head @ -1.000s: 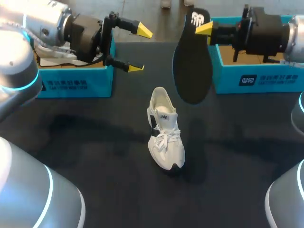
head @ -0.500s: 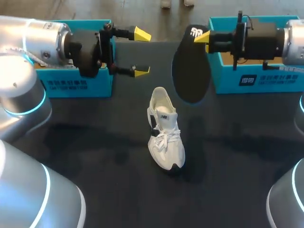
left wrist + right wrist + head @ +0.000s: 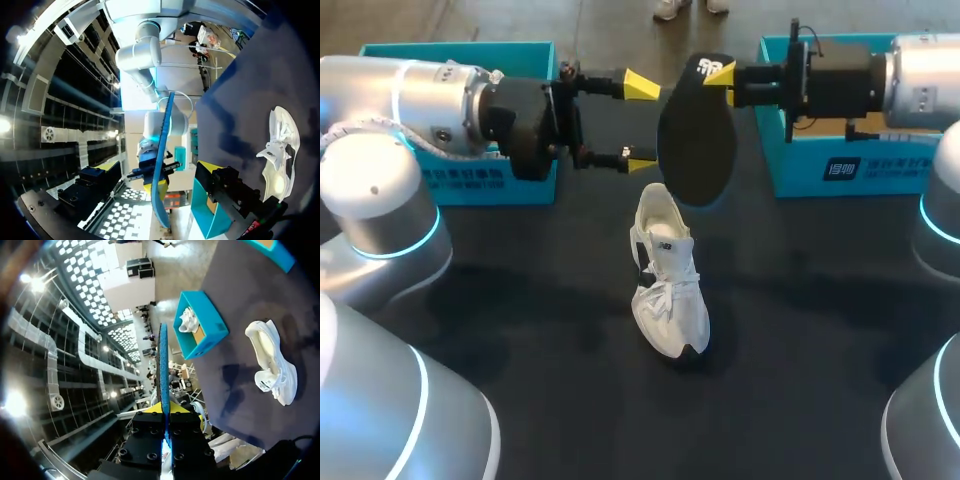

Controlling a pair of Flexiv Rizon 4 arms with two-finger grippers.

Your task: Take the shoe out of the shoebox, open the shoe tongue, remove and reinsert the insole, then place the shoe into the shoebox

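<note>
A white shoe (image 3: 667,280) stands on the black table (image 3: 520,320), toe toward me. Above its heel hangs the black insole (image 3: 695,140), with my right gripper (image 3: 725,75) shut on its heel end. My left gripper (image 3: 642,122) is open, its yellow tips right beside the insole's left edge. In the left wrist view the insole (image 3: 161,165) is edge-on, ahead of my open left gripper (image 3: 159,169) and centred on the gap between its fingers, with the shoe (image 3: 280,150) off to one side. In the right wrist view the insole (image 3: 163,370) rises from my right gripper (image 3: 167,409), with the shoe (image 3: 272,360) below on the table.
A teal shoebox (image 3: 470,175) sits at the back left and another teal shoebox (image 3: 850,165) at the back right. In the right wrist view the left box (image 3: 212,335) holds a second white shoe (image 3: 189,319).
My right arm has carried the insole leftward, over the shoe's heel. My left gripper has moved right, up to the insole's edge, staying open.
</note>
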